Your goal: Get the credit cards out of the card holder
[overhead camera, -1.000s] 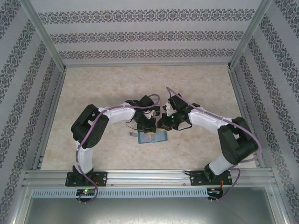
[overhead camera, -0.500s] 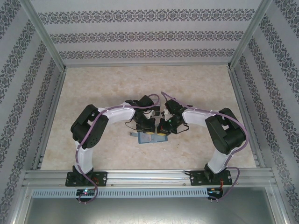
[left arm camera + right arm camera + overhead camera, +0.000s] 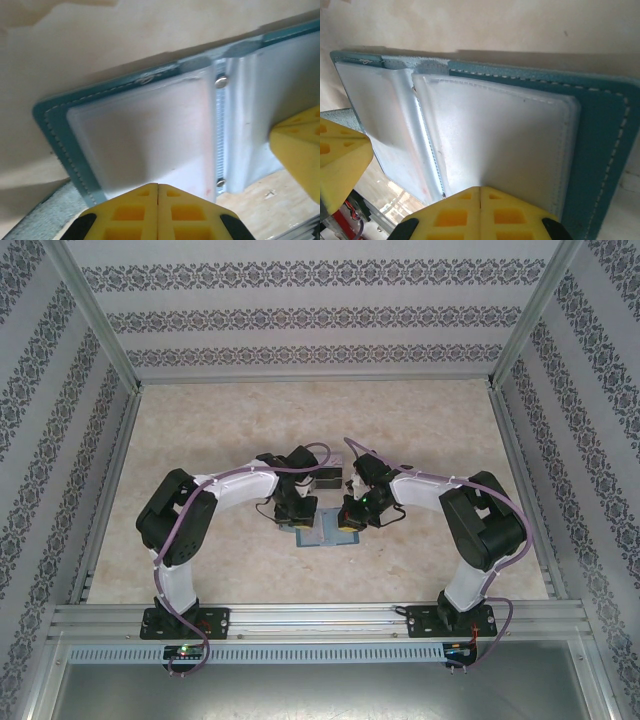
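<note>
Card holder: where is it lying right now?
The card holder lies open on the table, front centre in the top view, between the left gripper and the right gripper.

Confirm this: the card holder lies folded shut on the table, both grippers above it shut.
Wrong on one count: the card holder lies open, both halves spread flat, as the left wrist view shows. The rest holds: it is on the table, and the left gripper and right gripper above it are shut.
</note>
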Action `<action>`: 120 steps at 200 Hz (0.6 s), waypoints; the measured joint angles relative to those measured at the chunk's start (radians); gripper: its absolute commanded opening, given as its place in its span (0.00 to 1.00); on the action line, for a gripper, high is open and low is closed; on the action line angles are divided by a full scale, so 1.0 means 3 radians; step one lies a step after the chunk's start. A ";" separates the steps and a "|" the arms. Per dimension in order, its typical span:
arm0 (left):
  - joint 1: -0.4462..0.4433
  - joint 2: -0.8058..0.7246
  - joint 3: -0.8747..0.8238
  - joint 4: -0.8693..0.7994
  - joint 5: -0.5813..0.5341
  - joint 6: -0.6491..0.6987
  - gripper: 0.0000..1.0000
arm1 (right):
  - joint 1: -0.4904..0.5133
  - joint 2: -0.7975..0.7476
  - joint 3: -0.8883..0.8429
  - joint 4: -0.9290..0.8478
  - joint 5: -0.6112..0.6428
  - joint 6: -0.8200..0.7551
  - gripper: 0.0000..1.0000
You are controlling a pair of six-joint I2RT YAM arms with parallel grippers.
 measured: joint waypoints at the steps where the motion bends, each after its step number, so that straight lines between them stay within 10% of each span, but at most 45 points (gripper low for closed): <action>1: 0.0000 0.0000 0.0000 -0.0003 -0.0001 0.0000 0.06 | 0.0000 0.0000 0.0000 0.0000 0.0000 -0.0003 0.03; 120: 0.0001 0.0033 -0.0004 -0.0015 0.0010 0.0000 0.06 | 0.0000 0.0000 0.0017 -0.0057 0.0001 -0.0043 0.03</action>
